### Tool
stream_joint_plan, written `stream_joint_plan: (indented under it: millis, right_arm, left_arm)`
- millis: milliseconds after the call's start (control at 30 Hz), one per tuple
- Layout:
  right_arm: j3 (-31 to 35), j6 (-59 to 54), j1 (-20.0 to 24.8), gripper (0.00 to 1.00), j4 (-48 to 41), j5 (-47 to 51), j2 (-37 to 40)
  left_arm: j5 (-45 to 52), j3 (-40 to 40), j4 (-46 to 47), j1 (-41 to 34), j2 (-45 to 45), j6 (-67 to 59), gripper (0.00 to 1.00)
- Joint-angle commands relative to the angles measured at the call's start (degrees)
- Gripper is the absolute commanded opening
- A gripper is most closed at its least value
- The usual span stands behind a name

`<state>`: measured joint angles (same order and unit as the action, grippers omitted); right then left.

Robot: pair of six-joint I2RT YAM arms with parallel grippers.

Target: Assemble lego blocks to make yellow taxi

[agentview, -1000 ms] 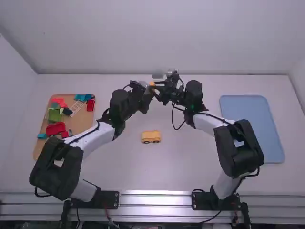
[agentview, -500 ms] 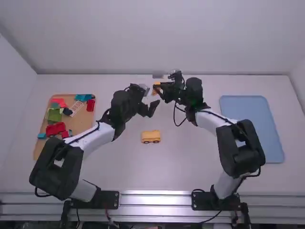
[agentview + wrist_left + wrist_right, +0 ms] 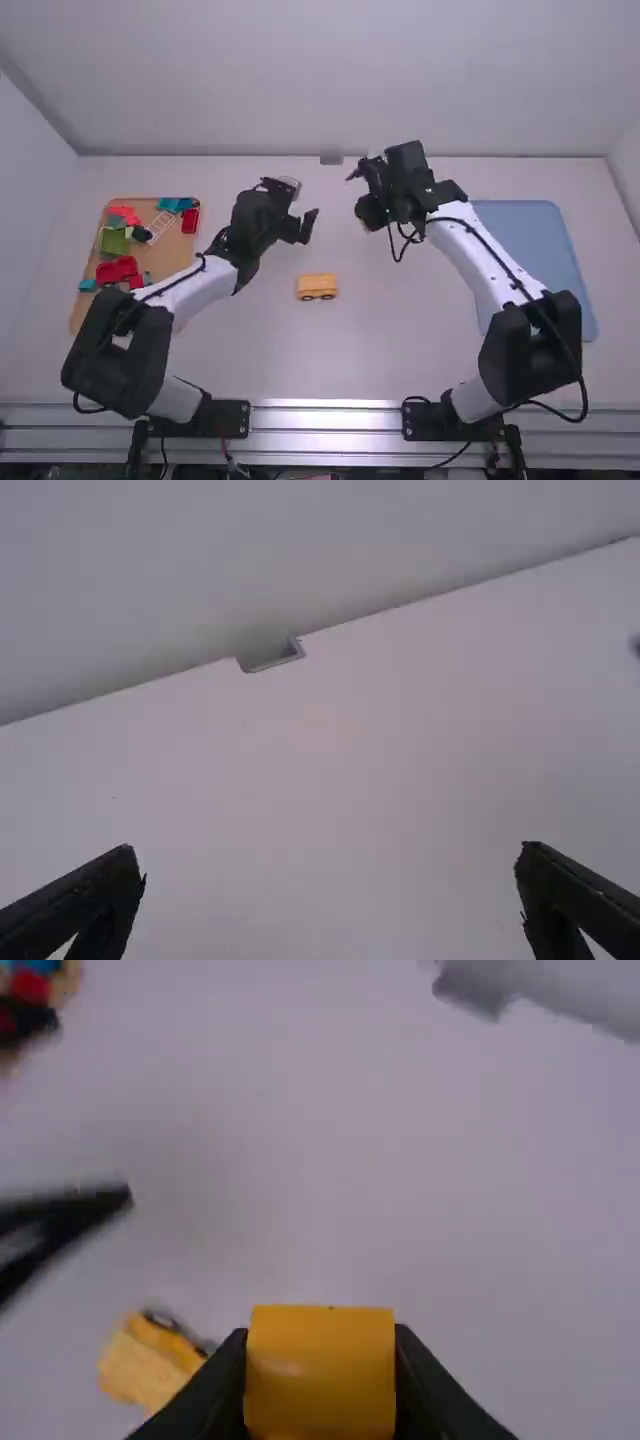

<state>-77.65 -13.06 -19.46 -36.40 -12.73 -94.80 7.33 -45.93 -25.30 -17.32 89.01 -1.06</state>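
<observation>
Wheeled yellow chassis (image 3: 317,285) sits at frame center; right hand (image 3: 320,1332) pinches yellow block (image 3: 320,1385); left hand (image 3: 330,852) is spread. Block attachment apparently remains.

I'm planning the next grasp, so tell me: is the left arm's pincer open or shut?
Open: in the left wrist view, the left pincer has its fingers spread wide apart, with nothing held between them.

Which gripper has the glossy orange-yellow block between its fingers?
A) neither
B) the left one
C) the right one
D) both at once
C: the right wrist view shows the right gripper with its fingers on either side of the orange-yellow block, while the left gripper is open and empty.
</observation>
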Motion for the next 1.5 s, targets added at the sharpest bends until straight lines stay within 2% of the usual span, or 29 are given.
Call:
stream_joint_plan:
  millis: [0,133,267,333,400,467,600,700,767,1000,1200,1267,1467]
  right_arm:
    - [-0.3,-9.8,0.2,0.15,-4.7,2.3,-1.0]
    - [2.5,-17.7,-1.1,0.13,-9.1,2.8,-2.6]
    - [5.7,-23.8,-3.4,0.14,-6.6,4.3,-3.5]
    - [7.6,-29.9,-6.1,0.18,-6.5,4.4,-4.9]
    - [8.0,-31.4,-7.6,0.17,-7.4,6.4,-5.9]
    - [7.8,-31.6,-9.6,0.22,-7.6,10.6,-8.5]
    - [5.3,-34.3,-11.8,0.17,-9.2,13.4,-14.6]
    - [2.9,-35.1,-12.1,0.16,-11.2,13.4,-17.8]
    - [1.0,-37.7,-11.8,0.11,-12.2,13.4,-20.2]
    - [0.7,-44.4,-11.6,0.08,-11.1,12.1,-22.3]
    - [2.5,-45.7,-11.7,0.15,-8.8,12.3,-22.3]
    - [3.5,-47.5,-11.6,0.21,-8.6,11.1,-22.3]
    - [5.0,-47.8,-11.6,0.25,-6.6,11.4,-22.3]
  left_arm:
    - [5.6,-0.1,-0.2,2.8,-2.6,-0.2,0.99]
    - [9.7,-0.1,0.5,7.3,-3.5,0.1,0.99]
    - [12.9,-0.1,1.8,10.0,-4.5,1.3,0.99]
    - [16.4,-0.1,2.6,12.1,-5.1,1.7,0.99]
    - [18.3,-0.1,2.9,13.2,-5.3,1.7,0.99]
    - [20.9,-0.1,3.0,14.2,-5.4,1.7,0.99]
    - [23.4,-0.1,3.4,15.5,-5.4,1.7,0.99]
    - [23.2,-0.1,3.9,15.3,-5.4,1.7,0.99]
    - [23.1,-0.1,4.1,15.3,-5.4,1.7,0.99]
    - [23.1,-0.1,4.2,15.8,-5.4,1.7,0.99]
    - [23.1,-0.1,4.3,16.2,-5.4,1.3,0.99]
    - [23.1,-0.1,4.7,16.1,-5.4,1.3,0.99]
    - [23.1,-0.1,5.6,16.6,-5.4,1.3,0.99]
